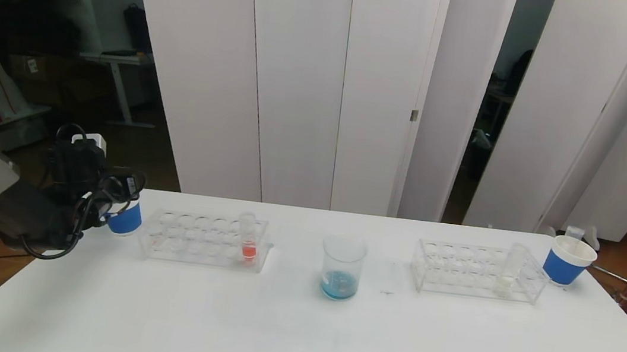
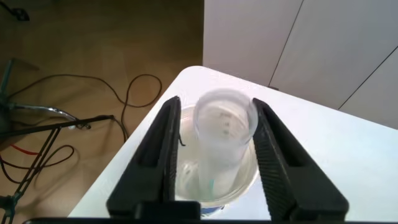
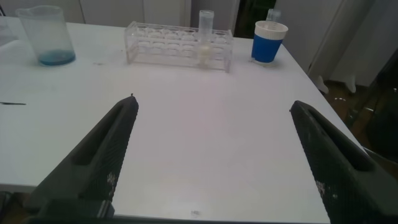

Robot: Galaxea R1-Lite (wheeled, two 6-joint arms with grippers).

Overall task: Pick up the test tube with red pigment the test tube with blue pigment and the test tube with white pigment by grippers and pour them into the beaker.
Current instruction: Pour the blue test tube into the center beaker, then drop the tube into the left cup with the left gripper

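The white table is filling the lower frame. At centre the beaker is holding blue liquid. At the left edge the left gripper, jaws spread, is straddling an emptied tube standing in a blue cup. The right gripper is hovering, jaws spread wide, low over the table. The test tube with white pigment is standing in the right rack.

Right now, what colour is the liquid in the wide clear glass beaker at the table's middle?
Turquoise blue, a shallow layer at the bottom of the beaker; the head view shows it best.
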